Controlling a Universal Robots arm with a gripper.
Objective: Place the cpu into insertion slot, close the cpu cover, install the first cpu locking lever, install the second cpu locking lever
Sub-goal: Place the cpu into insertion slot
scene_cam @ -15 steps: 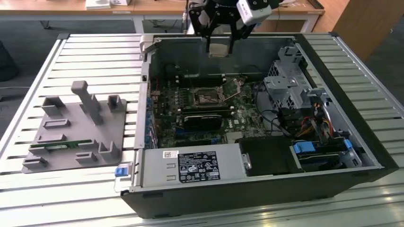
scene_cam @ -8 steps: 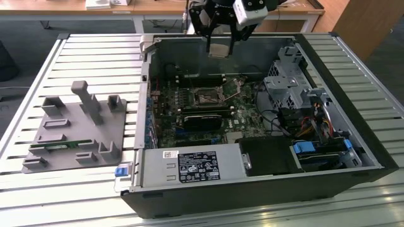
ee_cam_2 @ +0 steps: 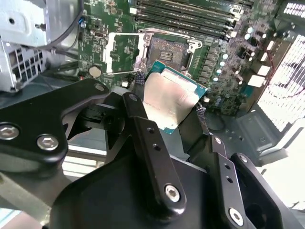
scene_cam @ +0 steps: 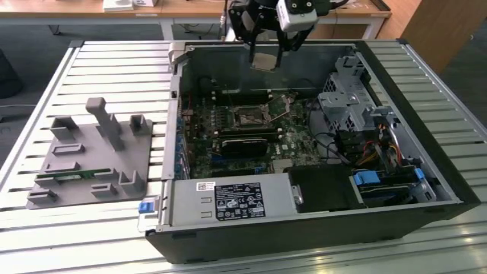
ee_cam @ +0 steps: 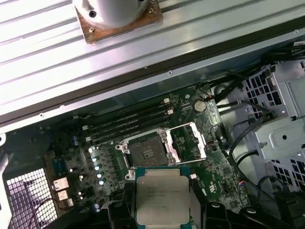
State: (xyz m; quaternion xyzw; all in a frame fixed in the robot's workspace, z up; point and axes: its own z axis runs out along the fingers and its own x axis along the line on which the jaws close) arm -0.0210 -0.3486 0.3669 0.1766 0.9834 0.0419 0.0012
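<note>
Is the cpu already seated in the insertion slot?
No: in the first wrist view the gripper holds the cpu clear of the bare insertion slot.

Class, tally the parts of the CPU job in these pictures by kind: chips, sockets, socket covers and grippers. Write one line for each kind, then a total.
cpu, held by the gripper: 1
insertion slot, empty: 1
cpu cover, swung open: 1
gripper: 1
Total: 4
</note>
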